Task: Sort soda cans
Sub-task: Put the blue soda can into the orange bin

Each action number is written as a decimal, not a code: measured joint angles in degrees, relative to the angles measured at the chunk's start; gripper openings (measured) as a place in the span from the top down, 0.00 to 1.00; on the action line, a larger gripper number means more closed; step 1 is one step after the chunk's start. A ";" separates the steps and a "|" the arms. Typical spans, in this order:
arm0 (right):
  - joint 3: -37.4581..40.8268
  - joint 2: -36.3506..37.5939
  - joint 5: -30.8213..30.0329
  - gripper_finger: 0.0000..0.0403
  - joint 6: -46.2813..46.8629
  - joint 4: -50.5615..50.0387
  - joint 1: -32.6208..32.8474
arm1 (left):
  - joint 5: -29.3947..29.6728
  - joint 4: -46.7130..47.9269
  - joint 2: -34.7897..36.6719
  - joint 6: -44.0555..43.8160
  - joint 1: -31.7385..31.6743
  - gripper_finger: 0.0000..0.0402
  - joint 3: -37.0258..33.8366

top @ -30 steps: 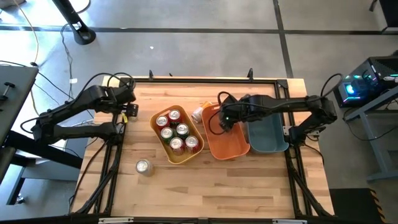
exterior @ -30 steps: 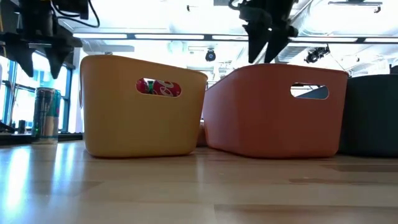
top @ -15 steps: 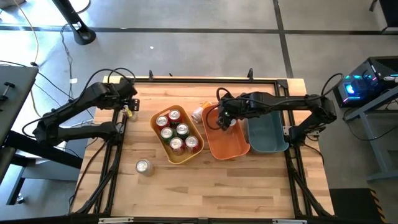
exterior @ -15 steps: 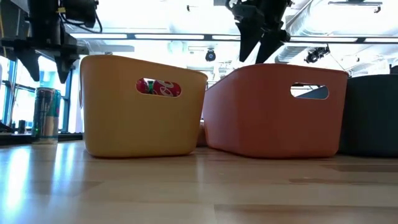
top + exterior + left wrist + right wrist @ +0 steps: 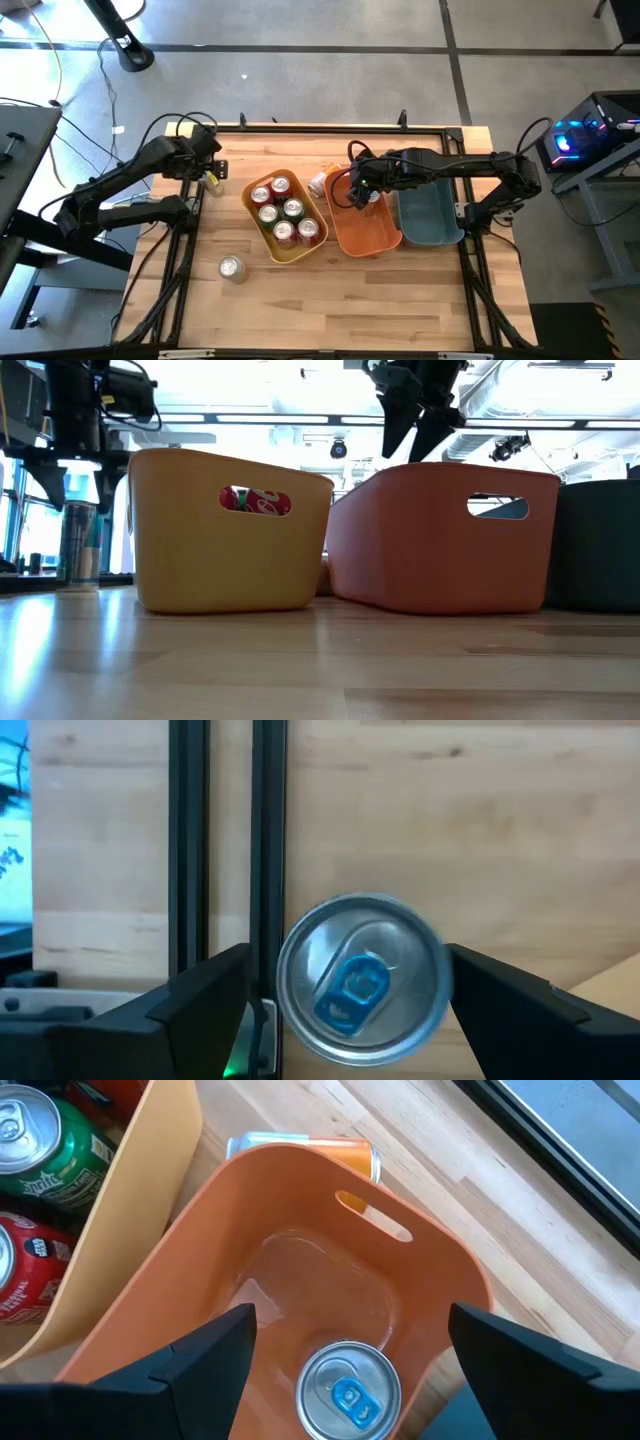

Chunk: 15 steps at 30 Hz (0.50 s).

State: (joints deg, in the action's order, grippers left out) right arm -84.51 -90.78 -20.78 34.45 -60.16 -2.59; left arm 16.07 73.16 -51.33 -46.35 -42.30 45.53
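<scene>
Where the worktop (image 5: pixel 400 290) meets its left edge near the far corner, the left hand (image 5: pixel 211 172) hangs with its fingers spread wide on either side of an upright silver can (image 5: pixel 362 979), whose top shows a blue tab; in the left wrist view the fingers (image 5: pixel 195 1005) stand clear of the can's sides, so nothing is gripped. In the low view this can (image 5: pixel 80 543) stands on the wood just left of the yellow bin (image 5: pixel 230 530). Nearer the front edge, a lone silver-topped can (image 5: pixel 231 268) stands by itself on the worktop. The yellow bin (image 5: pixel 262 235), left of centre, holds six upright cans (image 5: pixel 284 210), red and green. Between it and the orange bin (image 5: pixel 372 237) an orange can (image 5: pixel 300 1148) lies on its side against the orange bin's far wall. The right hand (image 5: pixel 360 192) hovers over the orange bin, its fingers (image 5: pixel 205 1355) wide apart and empty; below them one silver can with a blue tab (image 5: pixel 349 1390) stands upright on the bin's floor. At the right, touching the orange bin, sits the teal bin (image 5: pixel 432 215)
</scene>
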 joint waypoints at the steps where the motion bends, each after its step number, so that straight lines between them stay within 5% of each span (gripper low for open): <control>1: 0.00 0.00 0.00 0.19 0.00 0.08 0.00 | -0.49 -0.19 -0.06 0.00 -0.13 0.22 -0.72; 9: 0.00 0.00 -0.02 0.19 0.03 0.19 0.00 | 0.72 -3.96 -1.98 2.99 -0.92 0.24 -1.25; 15: 0.00 0.00 -0.03 0.19 0.01 -1.20 0.00 | -0.42 -3.52 -2.80 3.16 -1.25 0.39 -1.23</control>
State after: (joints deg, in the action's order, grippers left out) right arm -84.51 -90.78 -20.80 34.46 -61.36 -2.59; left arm 15.65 69.63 -54.13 -43.18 -43.55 44.29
